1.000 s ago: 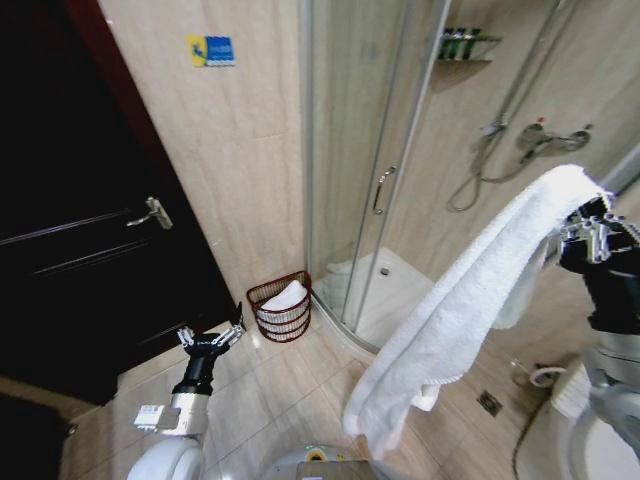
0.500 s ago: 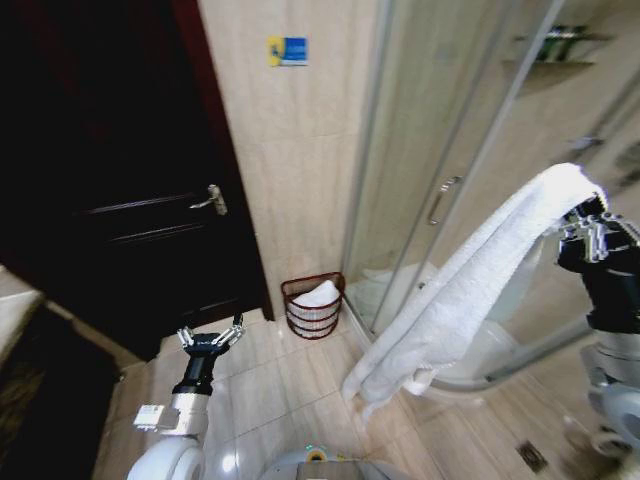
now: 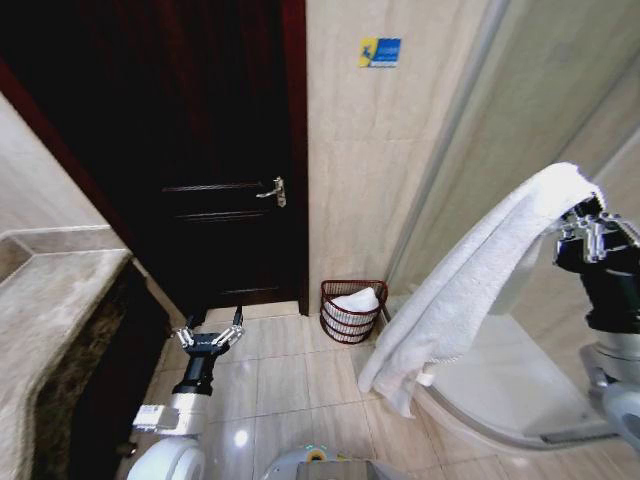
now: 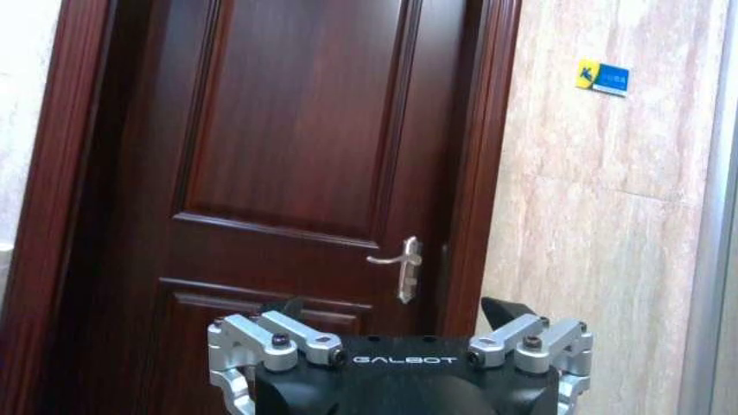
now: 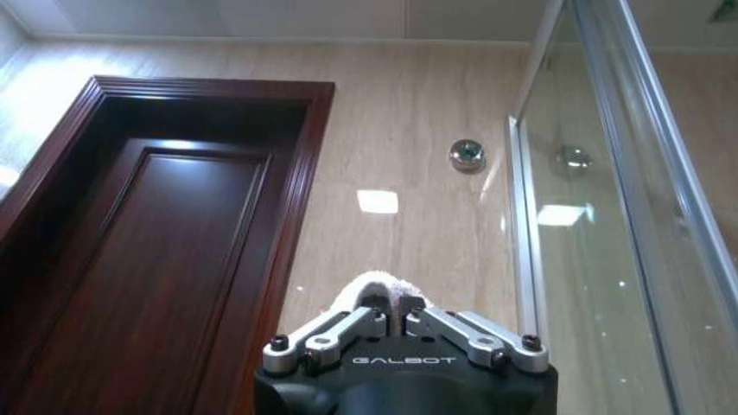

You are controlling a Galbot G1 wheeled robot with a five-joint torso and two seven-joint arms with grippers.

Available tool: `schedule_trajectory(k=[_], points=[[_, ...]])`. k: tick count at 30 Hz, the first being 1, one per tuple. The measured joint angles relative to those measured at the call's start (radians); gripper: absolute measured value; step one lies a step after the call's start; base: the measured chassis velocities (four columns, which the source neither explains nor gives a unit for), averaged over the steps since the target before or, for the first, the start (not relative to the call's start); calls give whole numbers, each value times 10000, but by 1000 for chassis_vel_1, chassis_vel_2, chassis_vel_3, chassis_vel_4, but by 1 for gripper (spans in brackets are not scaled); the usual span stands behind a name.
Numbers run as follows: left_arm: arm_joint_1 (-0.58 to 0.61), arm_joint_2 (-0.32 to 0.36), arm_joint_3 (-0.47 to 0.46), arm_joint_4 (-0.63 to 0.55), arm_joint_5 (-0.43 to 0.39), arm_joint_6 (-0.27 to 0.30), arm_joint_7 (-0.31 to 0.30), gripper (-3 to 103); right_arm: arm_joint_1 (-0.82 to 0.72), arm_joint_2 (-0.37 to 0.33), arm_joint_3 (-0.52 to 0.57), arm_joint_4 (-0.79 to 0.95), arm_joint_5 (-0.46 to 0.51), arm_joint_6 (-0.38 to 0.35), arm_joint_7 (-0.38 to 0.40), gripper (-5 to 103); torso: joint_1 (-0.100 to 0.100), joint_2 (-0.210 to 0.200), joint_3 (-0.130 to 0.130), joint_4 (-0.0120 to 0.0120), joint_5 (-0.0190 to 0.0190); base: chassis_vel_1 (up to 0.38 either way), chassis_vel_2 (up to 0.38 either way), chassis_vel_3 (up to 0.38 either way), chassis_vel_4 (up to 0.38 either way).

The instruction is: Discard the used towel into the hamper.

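Note:
The used towel point(image 3: 470, 290) is white and hangs in a long drape from my right gripper point(image 3: 585, 213), which is shut on its top end at the right, raised high. In the right wrist view a tuft of towel point(image 5: 372, 287) pokes out between the closed fingers of the right gripper point(image 5: 390, 313). The hamper point(image 3: 352, 312), a small reddish-brown open-weave basket, stands on the floor against the wall between door and shower, with white cloth inside. My left gripper point(image 3: 210, 338) hangs low at the left, open and holding nothing; it point(image 4: 398, 328) faces the door.
A dark wooden door point(image 3: 200, 180) with a metal handle point(image 4: 398, 264) fills the wall left of the hamper. A stone counter point(image 3: 50, 300) juts in at the far left. The shower's glass wall point(image 3: 470, 120) and white tray point(image 3: 500, 385) lie at the right. Tiled floor point(image 3: 290, 390) lies before the hamper.
The whole view has swung left: door and counter have come in, the shower has slid off right, and the hamper sits nearer the centre. Both arms hold the same pose, towel still gripped.

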Motion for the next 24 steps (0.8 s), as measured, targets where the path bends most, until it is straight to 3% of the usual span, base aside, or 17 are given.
schedule_trajectory(k=[8,24], points=[[0,0,0,0,0,0,0,100,-51,-32,38,0,4,12,-26,4,2,5,1,-1,0,0,0,0,0],[-1,0,0,0,0,0,0,100,-71,-3,71,1,-96,70,153,4,187,381,190,-1,-1,0,0,0,0]])
